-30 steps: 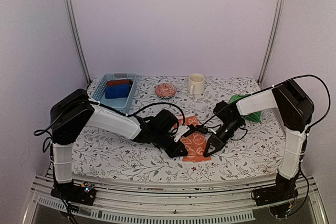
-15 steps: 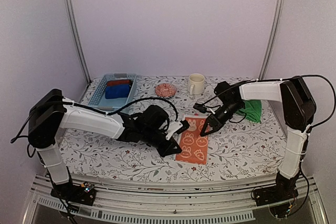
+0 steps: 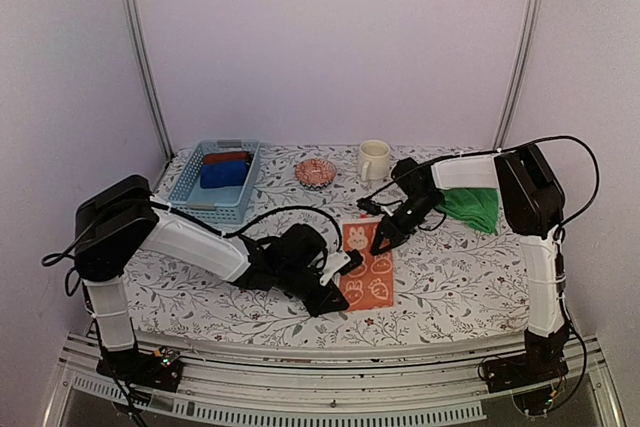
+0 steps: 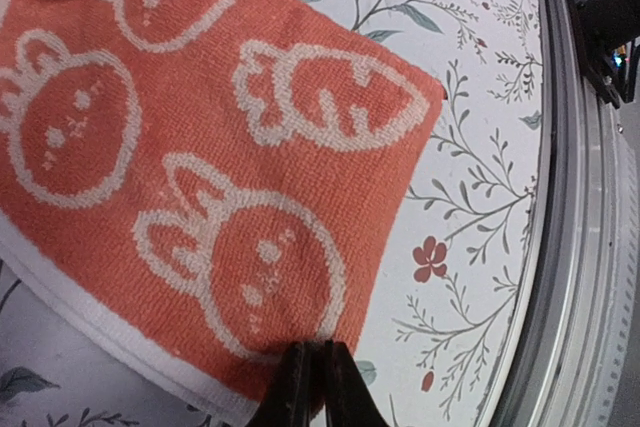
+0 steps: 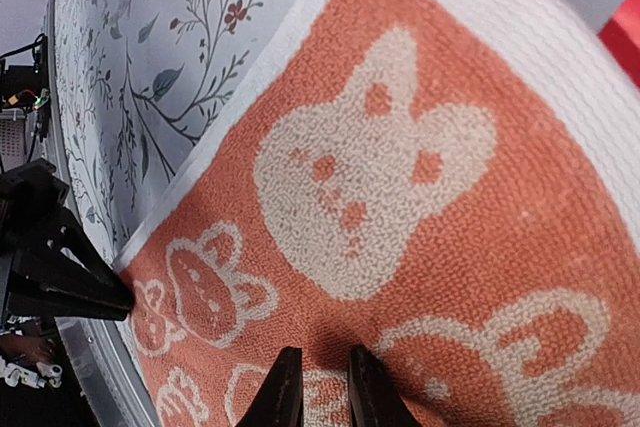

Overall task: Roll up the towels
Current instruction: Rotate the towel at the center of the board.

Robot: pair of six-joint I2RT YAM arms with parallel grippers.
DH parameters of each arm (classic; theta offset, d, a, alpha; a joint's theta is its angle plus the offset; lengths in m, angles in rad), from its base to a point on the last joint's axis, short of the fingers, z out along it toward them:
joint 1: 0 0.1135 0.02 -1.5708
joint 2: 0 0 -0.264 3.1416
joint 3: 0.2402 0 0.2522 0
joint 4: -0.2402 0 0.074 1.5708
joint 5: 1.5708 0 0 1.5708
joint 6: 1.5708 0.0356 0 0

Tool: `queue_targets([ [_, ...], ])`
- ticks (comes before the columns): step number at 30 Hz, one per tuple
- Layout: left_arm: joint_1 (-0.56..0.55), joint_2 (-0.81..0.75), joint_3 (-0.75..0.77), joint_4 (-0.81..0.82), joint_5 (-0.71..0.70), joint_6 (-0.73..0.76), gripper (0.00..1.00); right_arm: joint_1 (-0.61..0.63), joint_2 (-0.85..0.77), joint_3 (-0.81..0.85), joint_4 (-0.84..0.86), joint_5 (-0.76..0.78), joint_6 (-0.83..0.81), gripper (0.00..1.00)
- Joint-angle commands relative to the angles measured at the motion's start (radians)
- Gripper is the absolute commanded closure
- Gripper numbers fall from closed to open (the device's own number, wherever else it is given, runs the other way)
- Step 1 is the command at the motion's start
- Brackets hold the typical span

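Note:
An orange towel (image 3: 368, 267) with white rabbit prints lies spread flat mid-table, its long side running away from me. My left gripper (image 3: 337, 285) is shut on its near left edge; in the left wrist view the black tips (image 4: 315, 355) pinch the orange towel (image 4: 200, 147) beside its pale border. My right gripper (image 3: 379, 244) sits on the far end, its jaws (image 5: 322, 365) nearly together with the orange towel (image 5: 400, 197) flat under them. A bright green towel (image 3: 472, 207) lies crumpled at the right, behind the right arm.
A light blue basket (image 3: 190, 185) at the back left holds a blue roll (image 3: 224, 175) and a dark red roll (image 3: 228, 158). A cream mug (image 3: 373, 160) and a small patterned dish (image 3: 315, 172) stand along the back. The table's metal front rail (image 4: 580, 197) runs close to the towel.
The orange towel stayed spread out flat. My right gripper moved over it away from me and to the left. The left gripper kept its hold on the near edge.

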Motion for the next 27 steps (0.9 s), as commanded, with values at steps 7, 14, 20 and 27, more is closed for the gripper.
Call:
queue_targets([
  [7,-0.039,-0.054,-0.062,-0.040,-0.081,-0.054,0.93,0.044,0.119,0.138,0.019,0.066,-0.005,0.80],
  [14,-0.043,-0.187,-0.082,-0.048,-0.196,-0.047,0.84,0.036,0.010,0.076,0.015,0.006,-0.026,0.78],
  [20,-0.054,-0.351,-0.124,-0.025,-0.331,-0.032,0.73,0.028,-0.236,0.012,-0.013,-0.122,-0.154,0.71],
  [27,-0.058,-0.470,-0.151,0.026,-0.425,0.059,0.37,0.029,-0.538,-0.258,0.070,-0.134,-0.369,0.64],
])
